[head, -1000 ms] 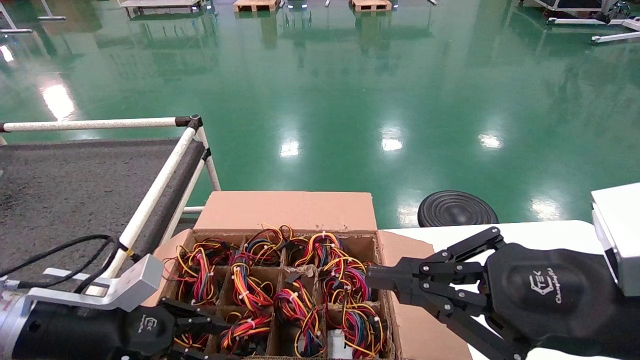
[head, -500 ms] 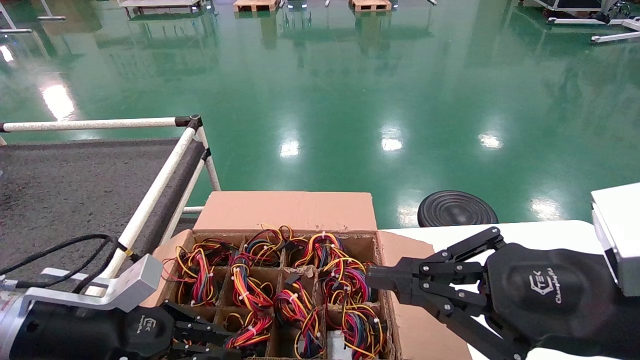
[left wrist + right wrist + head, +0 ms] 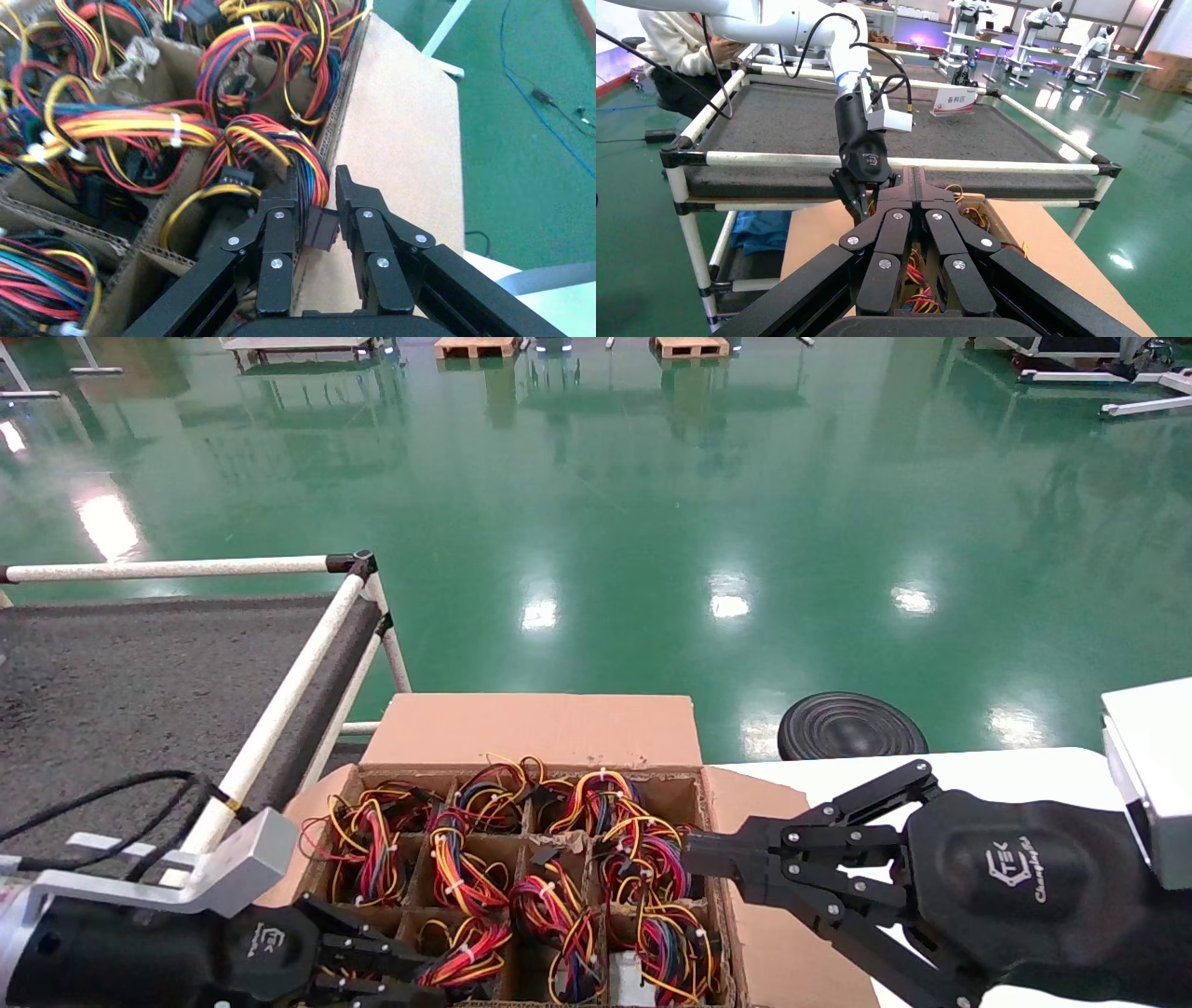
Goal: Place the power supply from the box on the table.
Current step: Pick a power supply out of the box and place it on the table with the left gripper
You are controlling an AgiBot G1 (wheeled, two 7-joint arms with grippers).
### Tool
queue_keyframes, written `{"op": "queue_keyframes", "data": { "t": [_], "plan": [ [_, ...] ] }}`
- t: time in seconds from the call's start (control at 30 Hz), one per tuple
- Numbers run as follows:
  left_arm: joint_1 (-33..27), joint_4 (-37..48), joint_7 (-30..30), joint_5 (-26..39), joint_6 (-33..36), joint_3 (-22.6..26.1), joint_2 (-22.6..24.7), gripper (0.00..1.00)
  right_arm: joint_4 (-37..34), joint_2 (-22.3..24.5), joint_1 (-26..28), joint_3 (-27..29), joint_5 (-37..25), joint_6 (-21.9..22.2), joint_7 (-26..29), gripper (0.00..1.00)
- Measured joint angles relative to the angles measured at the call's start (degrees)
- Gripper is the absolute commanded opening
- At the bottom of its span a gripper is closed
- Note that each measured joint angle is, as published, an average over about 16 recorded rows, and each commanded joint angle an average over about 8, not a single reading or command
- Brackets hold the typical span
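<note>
Step in hand (judged): left gripper (image 3: 314,189) at second cell from left in near row of box (image 3: 540,728), fingers (image 3: 358,203) closed on the wire bundle (image 3: 274,151) of a power supply; black plug sits between them. Case itself not visible, presumably deep in cell under wires.
- Doing it well: lift straight up, slow; wires are a soft hold & case may swing or catch on divider (image 3: 151,242). Clear the box wall before swinging toward table (image 3: 121,672). Watch neighbour bundles, loops overlap & could drag out too.
- Right gripper (image 3: 694,857): parked over box's right edge, fingers pressed together, holding nothing.

Containers:
- Box: brown cardboard, flaps folded out, divider grid of square cells. Nearly every cell seen holds a zip-tied bundle, red/yellow/orange/black. One pale metal corner (image 3: 626,985) shows in a near cell.
- Table: dark speckled top w/ white rail (image 3: 279,700), just left of box; part seen from head view bare.
</note>
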Motion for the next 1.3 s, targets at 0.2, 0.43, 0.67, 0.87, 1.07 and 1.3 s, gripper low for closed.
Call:
{"op": "queue_keyframes", "data": {
  "t": [0.2,0.43,0.67,0.87,1.07,1.3],
  "plan": [
    [-1.3,-0.5,1.5,-0.7,0.0,-1.8,-0.3,0.0,0.0,0.0,0.0,0.0,0.0,0.0,0.0,0.0],
    [-3.7,-1.6,3.5,-0.7,0.0,-4.4,-0.4,0.0,0.0,0.0,0.0,0.0,0.0,0.0,0.0,0.0],
    [-7.3,-3.4,4.8,0.3,0.2,-7.1,-0.2,0.0,0.0,0.0,0.0,0.0,0.0,0.0,0.0,0.0],
    [-11.8,-5.6,4.6,2.4,0.6,-9.7,0.4,0.0,0.0,0.0,0.0,0.0,0.0,0.0,0.0,0.0],
    [-17.5,-8.6,3.5,6.2,1.2,-13.1,1.2,0.0,0.0,0.0,0.0,0.0,0.0,0.0,0.0,0.0],
    [-25.2,-12.4,1.6,12.6,2.2,-17.6,2.6,0.0,0.0,0.0,0.0,0.0,0.0,0.0,0.0,0.0]
  ]
}}
